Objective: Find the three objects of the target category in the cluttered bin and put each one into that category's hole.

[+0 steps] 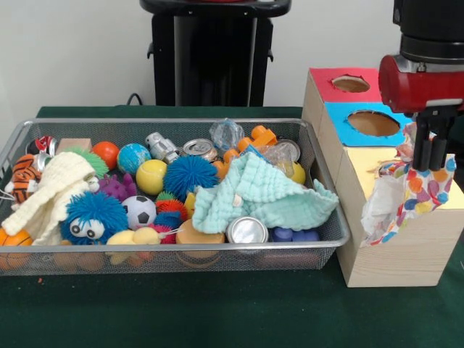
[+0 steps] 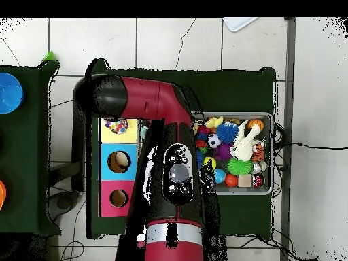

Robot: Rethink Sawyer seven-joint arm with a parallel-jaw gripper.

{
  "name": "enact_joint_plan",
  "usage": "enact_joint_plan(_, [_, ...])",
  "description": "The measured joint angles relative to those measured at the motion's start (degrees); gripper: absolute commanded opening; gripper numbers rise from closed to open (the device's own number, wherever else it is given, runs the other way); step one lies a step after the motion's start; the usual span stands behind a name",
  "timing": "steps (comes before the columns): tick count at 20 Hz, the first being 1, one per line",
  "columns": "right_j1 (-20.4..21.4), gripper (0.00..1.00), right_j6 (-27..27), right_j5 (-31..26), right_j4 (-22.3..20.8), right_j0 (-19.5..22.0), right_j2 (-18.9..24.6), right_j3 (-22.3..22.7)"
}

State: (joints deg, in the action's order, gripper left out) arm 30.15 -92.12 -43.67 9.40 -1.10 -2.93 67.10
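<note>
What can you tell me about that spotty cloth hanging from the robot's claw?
The spotty cloth is thin, soft-looking fabric, white underneath and printed with orange, red, blue and yellow dots. It hangs crumpled and limp from the claw, which is shut on its top edge. It dangles over the yellow section of the wooden box, draping against the box's front corner, well outside the wire bin.

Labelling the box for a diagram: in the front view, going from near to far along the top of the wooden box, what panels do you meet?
Yellow panel, under the tool's patterned cloth → blue panel → red panel.
</note>
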Motion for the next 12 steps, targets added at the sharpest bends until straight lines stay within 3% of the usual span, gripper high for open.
enact_joint_plan(12, [-0.8,0.00,0.0,0.5,0.4,-1.3,0.0,1.2])
